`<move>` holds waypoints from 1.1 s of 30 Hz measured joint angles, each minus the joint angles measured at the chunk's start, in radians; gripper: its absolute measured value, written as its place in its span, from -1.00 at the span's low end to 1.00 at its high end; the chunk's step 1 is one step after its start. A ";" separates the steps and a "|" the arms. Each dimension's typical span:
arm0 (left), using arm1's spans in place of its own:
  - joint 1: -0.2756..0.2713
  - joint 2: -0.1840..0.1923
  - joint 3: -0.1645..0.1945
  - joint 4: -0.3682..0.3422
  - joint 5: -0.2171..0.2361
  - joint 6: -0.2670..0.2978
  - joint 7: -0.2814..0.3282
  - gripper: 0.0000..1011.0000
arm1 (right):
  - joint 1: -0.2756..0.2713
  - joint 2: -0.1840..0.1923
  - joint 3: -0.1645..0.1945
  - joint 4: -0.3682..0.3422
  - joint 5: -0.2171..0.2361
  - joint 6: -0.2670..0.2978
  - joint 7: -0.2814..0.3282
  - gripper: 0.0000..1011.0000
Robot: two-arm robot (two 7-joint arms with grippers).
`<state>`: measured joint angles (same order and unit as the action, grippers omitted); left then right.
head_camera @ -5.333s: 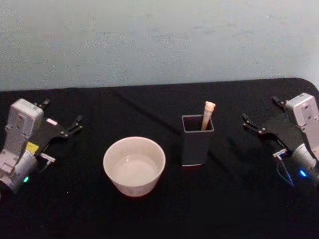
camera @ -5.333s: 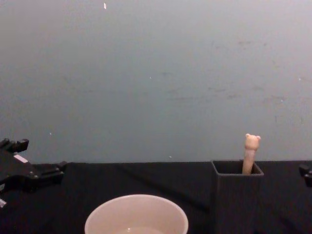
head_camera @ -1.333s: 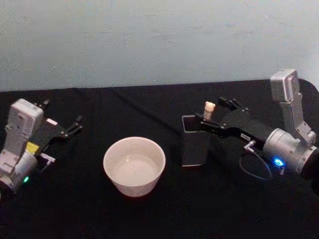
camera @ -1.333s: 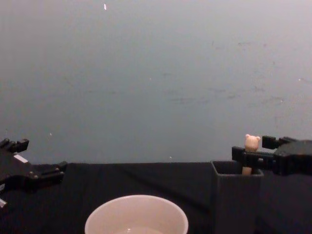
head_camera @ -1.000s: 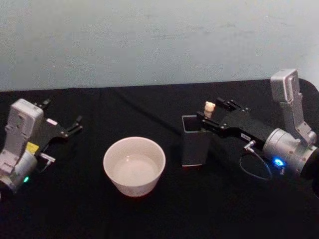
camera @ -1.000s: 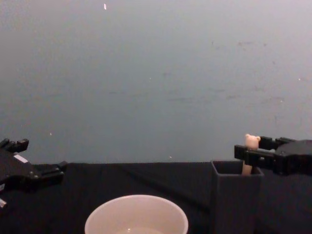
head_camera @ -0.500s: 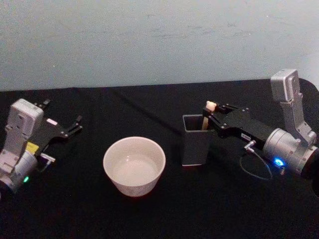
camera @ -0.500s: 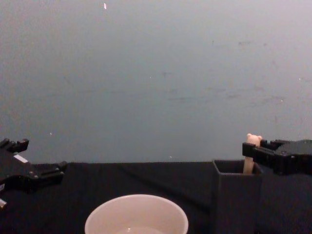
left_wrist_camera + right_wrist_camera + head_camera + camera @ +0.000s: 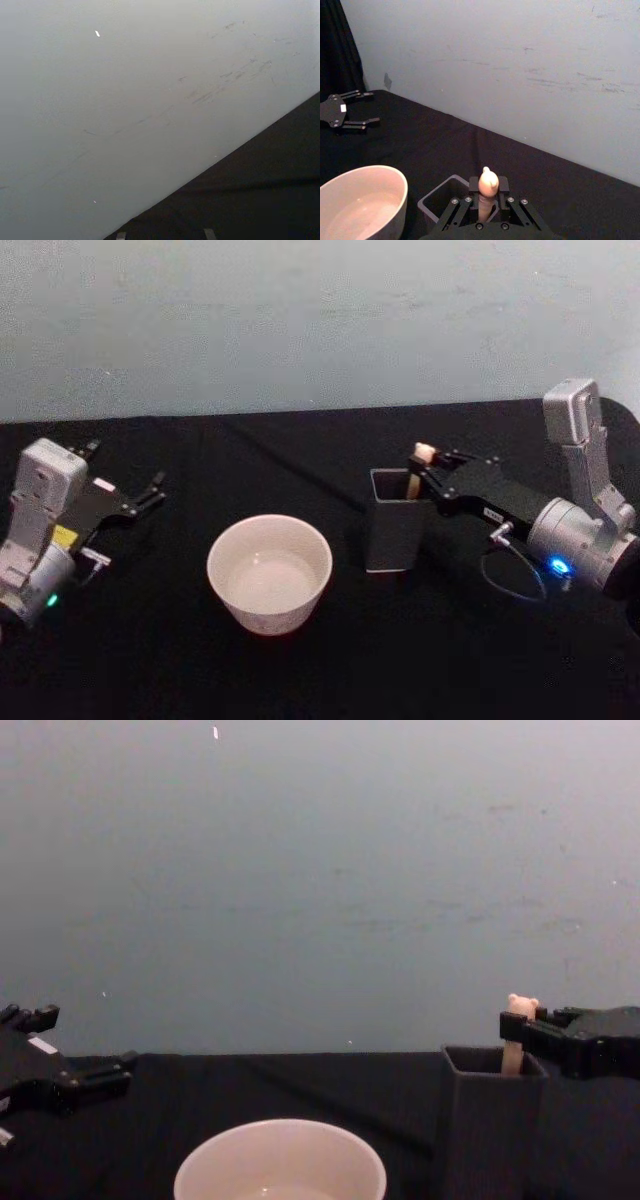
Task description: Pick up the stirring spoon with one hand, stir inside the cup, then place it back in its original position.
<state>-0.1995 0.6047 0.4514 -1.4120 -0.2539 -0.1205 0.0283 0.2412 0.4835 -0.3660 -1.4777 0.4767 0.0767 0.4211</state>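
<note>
Cup (image 9: 280,1162) at bottom centre, cream-white, rim only. To its right, apart from it, dark holder (image 9: 492,1120) upright on black desk (image 9: 300,1085). Stirring spoon (image 9: 517,1025) stands in holder, bear head above rim. Right gripper (image 9: 522,1032) enters from right edge, fingers against handle below bear head. Left gripper (image 9: 80,1042) at left edge, fingers spread.

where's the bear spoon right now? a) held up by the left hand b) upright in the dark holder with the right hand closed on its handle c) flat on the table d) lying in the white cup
B: the stirring spoon stands in the dark holder with the right hand pinching its handle, while the left hand sits open at the table's far left.
</note>
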 joint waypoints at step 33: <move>0.000 0.000 0.000 0.000 0.000 0.000 0.000 0.98 | 0.010 0.021 0.066 -0.127 0.150 0.010 0.045 -0.58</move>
<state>-0.1995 0.6047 0.4514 -1.4120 -0.2539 -0.1205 0.0283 0.2508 0.5048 -0.2998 -1.6045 0.6267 0.0864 0.4663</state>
